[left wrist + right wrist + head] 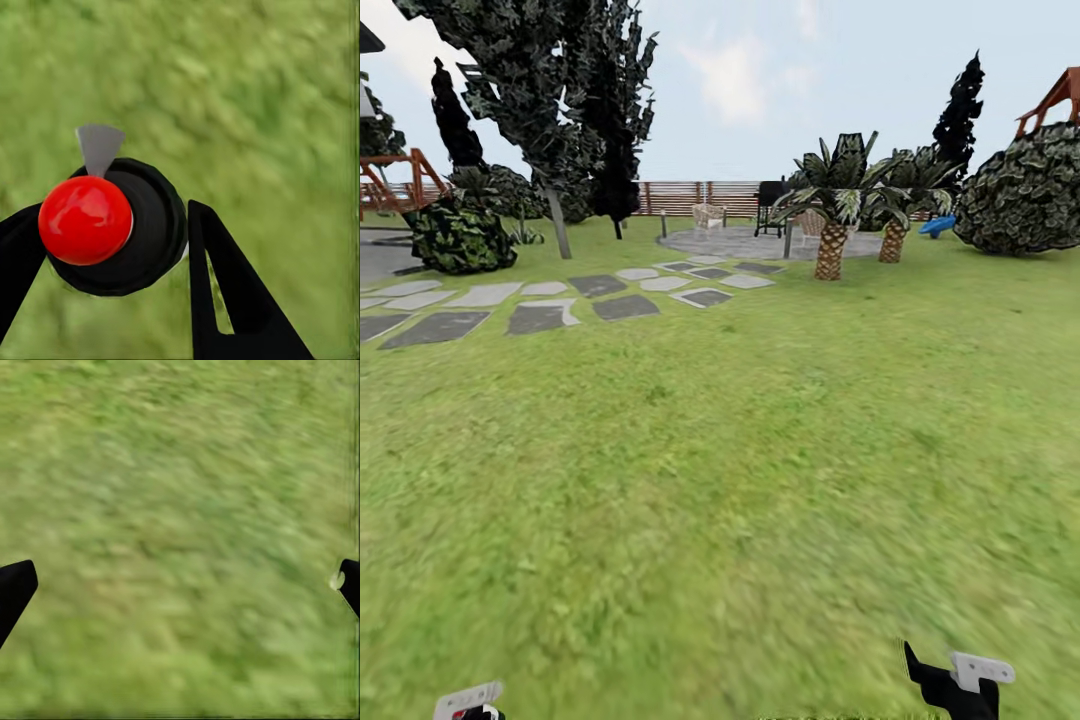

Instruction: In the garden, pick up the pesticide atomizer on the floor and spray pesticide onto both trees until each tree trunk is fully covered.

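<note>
Across the green lawn [760, 480] of the garden, the head view looks over open grass toward grey stepping stones [540, 300] at the left and a brown slatted fence [700, 197] far behind. Two short palms [832, 215] stand near a paved circle, a round leafy bush [1030, 190] sits at the right, and a tall dark-leaved tree [550, 90] rises at the left with a pale thin trunk.

At the bottom edge of that view the left gripper [468, 703] shows a pale plate with a bit of red and black beside it, while the right gripper [957, 680] shows a black finger and a white tip.

In the left wrist view, the left gripper [112, 247] has its two black fingers [225, 292] closed around a round black body topped with a glossy red ball [85, 220], with a small grey wedge [99, 146] sticking out beyond it. This is probably the pesticide atomizer [150, 225], seen from above, though its shape is hard to read from here; it hangs over blurry grass.

In the right wrist view, the right gripper [184, 585] is spread wide, its fingertips [15, 585] at opposite edges, with nothing between them but grass [180, 510].
</note>
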You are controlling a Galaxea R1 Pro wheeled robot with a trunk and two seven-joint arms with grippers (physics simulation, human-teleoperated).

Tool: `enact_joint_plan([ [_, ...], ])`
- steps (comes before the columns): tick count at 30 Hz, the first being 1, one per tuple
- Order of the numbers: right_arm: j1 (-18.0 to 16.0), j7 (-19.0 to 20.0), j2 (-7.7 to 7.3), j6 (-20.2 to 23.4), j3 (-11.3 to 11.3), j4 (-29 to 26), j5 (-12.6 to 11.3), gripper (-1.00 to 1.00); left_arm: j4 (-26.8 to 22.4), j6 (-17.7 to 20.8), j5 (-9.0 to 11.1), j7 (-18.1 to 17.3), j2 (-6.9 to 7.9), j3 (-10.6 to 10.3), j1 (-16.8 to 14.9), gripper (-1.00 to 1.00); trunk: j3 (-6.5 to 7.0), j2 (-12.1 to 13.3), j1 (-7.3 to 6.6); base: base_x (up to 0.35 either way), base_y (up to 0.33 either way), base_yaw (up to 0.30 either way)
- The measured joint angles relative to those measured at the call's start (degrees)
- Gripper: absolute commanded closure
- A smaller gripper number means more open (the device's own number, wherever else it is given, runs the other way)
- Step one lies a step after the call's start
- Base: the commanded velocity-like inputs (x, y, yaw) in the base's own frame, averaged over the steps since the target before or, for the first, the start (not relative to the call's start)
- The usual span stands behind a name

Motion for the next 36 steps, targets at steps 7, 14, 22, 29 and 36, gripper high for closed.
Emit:
enact_joint_plan([
  [7, 0.0, 0.0, 0.0, 0.0, 0.0, 0.0, 0.0, -1.0, 0.0, 0.0, 0.0, 0.0, 0.0, -0.1, 0.0, 1.0, 0.0, 0.0, 0.0, 0.0, 0.0, -0.3],
  [14, 0.0, 0.0, 0.0, 0.0, 0.0, 0.0, 0.0, -1.0, 0.0, 0.0, 0.0, -0.2, 0.0, -0.1, 0.0, 1.0, 0.0, 0.0, 0.0, 0.0, 0.0, -0.3],
  [22, 0.0, 0.0, 0.0, 0.0, 0.0, 0.0, 0.0, -1.0, 0.1, 0.0, 0.0, -0.1, -0.09, -0.1, 0.0, 1.0, 0.0, 0.0, 0.0, 0.0, 0.0, -0.3],
  [29, 0.0, 0.0, 0.0, 0.0, 0.0, 0.0, 0.0, -1.0, 0.0, -0.1, -0.1, -0.1, -0.17, -0.2, 0.0, 1.0, 0.0, 0.0, 0.0, 0.0, 0.0, -0.3],
  [36, 0.0, 0.0, 0.0, 0.0, 0.0, 0.0, 0.0, -1.0, 0.0, 0.0, 0.0, -0.1, -0.17, -0.1, 0.0, 1.0, 0.71, 1.6, -0.87, 0.0, 0.0, -0.3],
])
